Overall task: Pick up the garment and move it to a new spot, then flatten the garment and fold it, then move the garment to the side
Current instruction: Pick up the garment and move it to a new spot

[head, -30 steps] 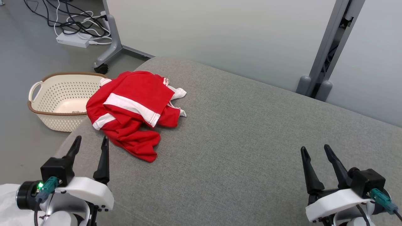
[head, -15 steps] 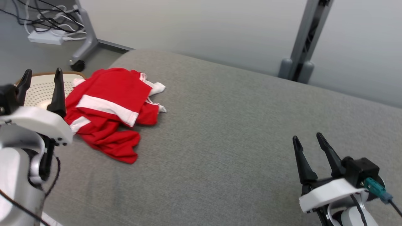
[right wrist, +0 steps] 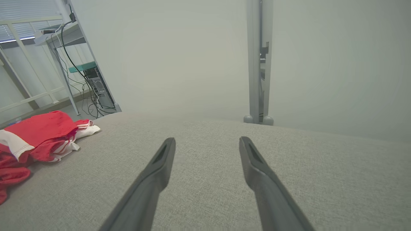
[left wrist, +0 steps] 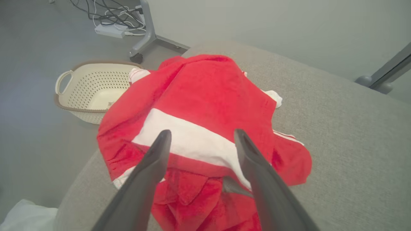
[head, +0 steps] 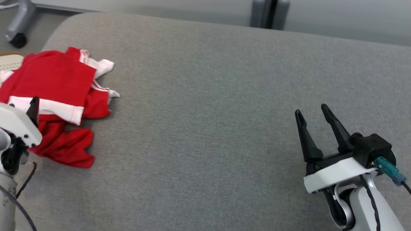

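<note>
The garment [head: 54, 73] is a crumpled red heap with white bands at the left end of the grey cushion [head: 205, 96]. It also lies at the left of the right wrist view as the garment [right wrist: 35, 128]. My left gripper [left wrist: 202, 132] hangs open just above the garment [left wrist: 205, 83], its fingertips over a white band, with nothing between them. One of its fingers [head: 33, 107] rises at the left edge of the head view. My right gripper [head: 310, 109] stands open over bare cushion far to the right, seen again as the right gripper [right wrist: 207, 140] with nothing between its fingers.
A cream perforated basket [left wrist: 86, 93] stands on the floor beside the cushion's left end, close behind the garment. Cables and a wheeled stand leg [left wrist: 144, 45] lie beyond it. A grey post [right wrist: 258, 64] stands behind the cushion. Grey cushion stretches between the garment and my right gripper.
The head camera has turned, shifting the whole picture left and up. My left gripper has moved forward from the cushion's near edge to above the garment, staying open. The right gripper stays open.
</note>
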